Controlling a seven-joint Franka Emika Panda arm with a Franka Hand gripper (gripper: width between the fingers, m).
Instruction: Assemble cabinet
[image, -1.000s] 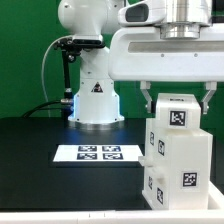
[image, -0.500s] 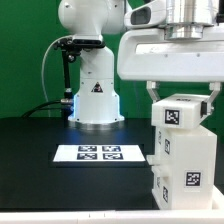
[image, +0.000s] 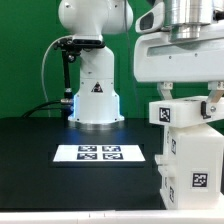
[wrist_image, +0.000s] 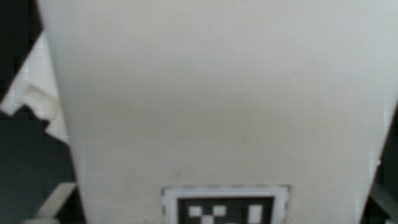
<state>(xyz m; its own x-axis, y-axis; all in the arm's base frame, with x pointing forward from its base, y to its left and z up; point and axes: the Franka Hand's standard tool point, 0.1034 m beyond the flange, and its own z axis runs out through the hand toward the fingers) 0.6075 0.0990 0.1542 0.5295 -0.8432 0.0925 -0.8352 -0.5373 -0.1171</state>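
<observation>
The gripper (image: 187, 103) clamps the cabinet (image: 190, 160) top near the table (image: 40, 150) edge. Judging by this, positioning is under way; next it needs a steady release

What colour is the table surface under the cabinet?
Black, clearest in the exterior view: the table beside the white cabinet.

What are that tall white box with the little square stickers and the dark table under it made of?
The cabinet looks like white plastic: smooth, matte, evenly coloured, with clean moulded edges, though painted board cannot be ruled out. Its tags seem to be printed paper or stickers. The table has a black matte top, perhaps laminate or cloth; the pictures leave that open.
</observation>
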